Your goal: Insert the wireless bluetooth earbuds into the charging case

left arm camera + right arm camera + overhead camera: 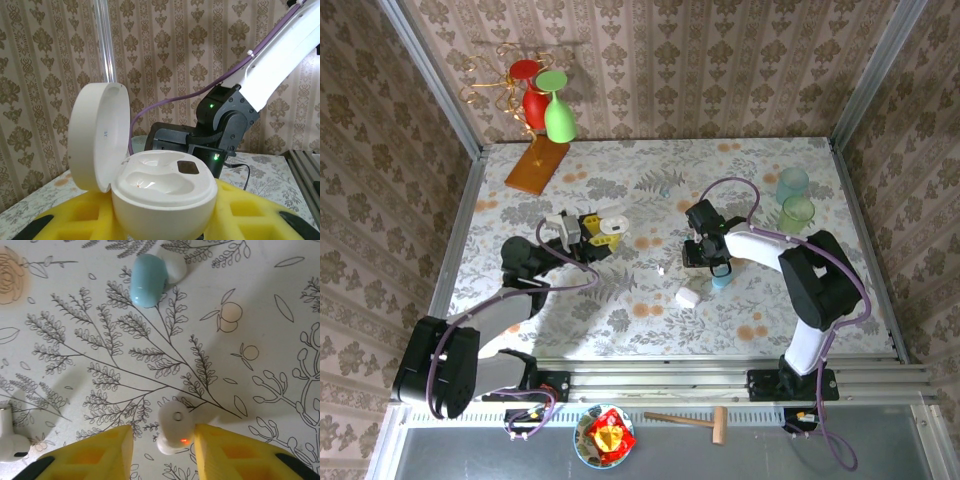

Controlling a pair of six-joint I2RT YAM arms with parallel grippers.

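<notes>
White and hinged open, the charging case (pixel 165 185) is clamped between the yellow fingers (pixel 250 215) of the left gripper (pixel 165 217). Its lid (pixel 97 135) is stood upright on the case's left side, and two moulded wells are exposed in its top, a dark square patch being visible beside them.

Well to the right of the case, the right gripper (pixel 161 447) is lowered over the floral tablecloth (pixel 260 305) with its jaws parted and nothing gripped. One wireless earbud (pixel 173 432), white with a small orange light, is laid on the cloth between the fingertips, close beside one finger and clear of the other. A second earbud (pixel 10 440) is laid just outside the fingers, also apart from the case. Ahead of the fingertips, a light-blue pebble-shaped piece (pixel 148 280) is seen touching a white piece (pixel 175 267).
</notes>
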